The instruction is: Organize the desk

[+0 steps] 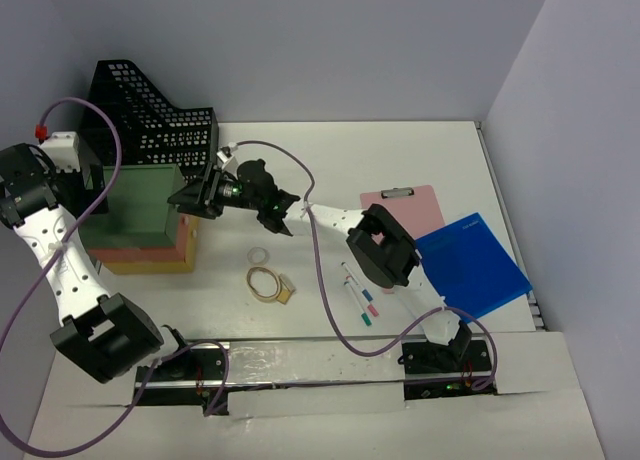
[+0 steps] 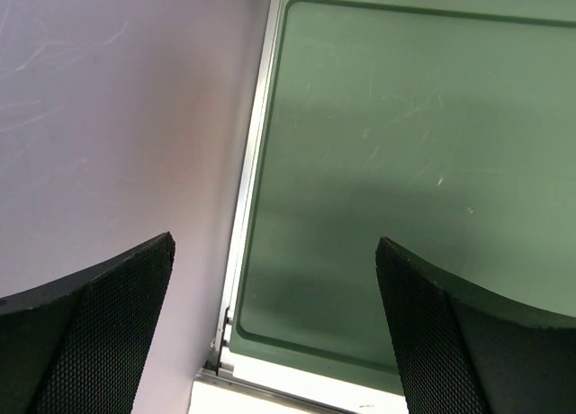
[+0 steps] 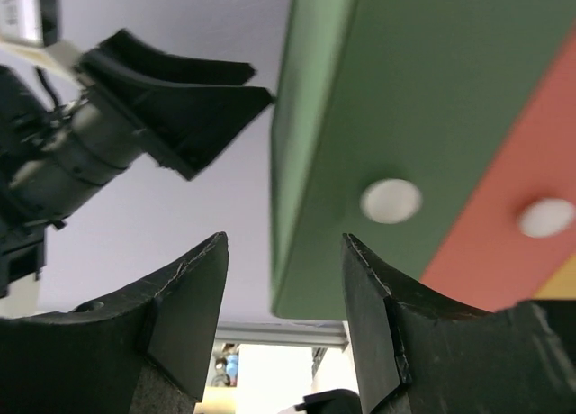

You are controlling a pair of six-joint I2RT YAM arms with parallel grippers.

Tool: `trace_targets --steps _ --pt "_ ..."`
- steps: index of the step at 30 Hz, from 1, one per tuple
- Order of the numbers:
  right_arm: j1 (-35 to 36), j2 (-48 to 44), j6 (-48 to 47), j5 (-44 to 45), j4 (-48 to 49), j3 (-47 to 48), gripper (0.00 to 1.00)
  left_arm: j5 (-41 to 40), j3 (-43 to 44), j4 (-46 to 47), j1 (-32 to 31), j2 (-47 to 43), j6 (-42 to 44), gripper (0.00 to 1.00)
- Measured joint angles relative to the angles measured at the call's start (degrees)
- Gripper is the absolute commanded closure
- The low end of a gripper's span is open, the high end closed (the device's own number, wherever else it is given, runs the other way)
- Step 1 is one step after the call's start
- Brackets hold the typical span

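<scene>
The white desk (image 1: 400, 150) holds a stack of boxes at the left: a green box (image 1: 130, 205) on top of a red and a yellow one (image 1: 150, 252). My left gripper (image 1: 95, 183) is open at the green box's left side, above its top (image 2: 405, 162) in the left wrist view (image 2: 274, 342). My right gripper (image 1: 192, 198) is open at the box's right end. In the right wrist view (image 3: 283, 288) the fingers straddle the green box's edge (image 3: 405, 117), apparently without touching it. The red box (image 3: 531, 189) shows below.
A black mesh file holder (image 1: 150, 120) stands behind the stack. A pink clipboard (image 1: 405, 205) and a blue folder (image 1: 470, 265) lie at the right. Pens (image 1: 358, 295), a rubber band (image 1: 263, 280) and a small ring (image 1: 258, 254) lie mid-desk. Lavender walls enclose the desk.
</scene>
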Motion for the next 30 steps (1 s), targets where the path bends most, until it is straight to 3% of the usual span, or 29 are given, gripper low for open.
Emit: trace_targets --steps 21,26,30 --pt "-0.07 3.23 -0.92 3.22 -3.09 2.87 0.46 0.93 -1.00 1.42 0.00 -0.02 1.03 0.01" --pt "-0.17 3.28 -0.88 3.61 -3.24 2.87 0.56 1.27 -1.56 1.49 0.00 -0.04 1.27 0.01" --pt "-0.17 4.31 -0.58 3.88 -3.27 3.46 0.69 1.42 -2.23 1.75 0.00 -0.20 1.71 0.01"
